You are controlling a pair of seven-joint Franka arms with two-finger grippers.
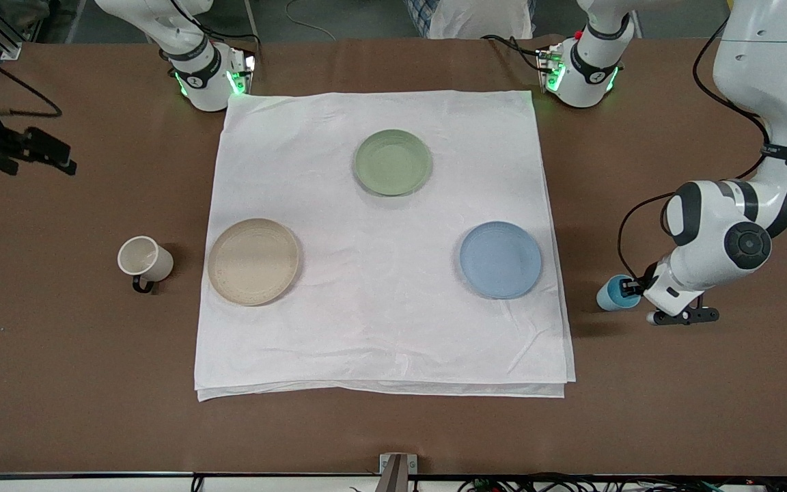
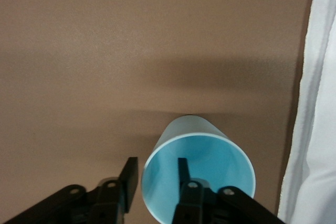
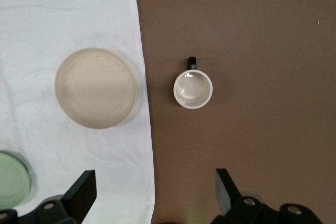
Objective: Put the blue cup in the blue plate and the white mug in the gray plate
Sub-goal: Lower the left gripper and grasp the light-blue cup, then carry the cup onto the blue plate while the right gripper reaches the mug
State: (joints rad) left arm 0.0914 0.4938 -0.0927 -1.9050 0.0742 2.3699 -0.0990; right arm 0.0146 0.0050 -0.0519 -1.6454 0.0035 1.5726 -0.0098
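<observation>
Blue cup [image 1: 615, 294] about to be gripped at its rim by the left gripper [image 1: 632, 287] on the bare worktop [image 1: 393, 430], just off the white cloth [image 1: 380, 328] beside the blue plate [image 1: 501, 260].

1 finger [image 2: 184, 174] is seen inside the cup and 1 outside, closing on its wall; a straight lift before crossing to the plate is advised, so nothing drags. The right gripper [image 3: 152, 192] is held spread apart above the white mug [image 1: 144, 260], which stands beside the gray plate [image 1: 253, 261]. No writing can be read.
</observation>
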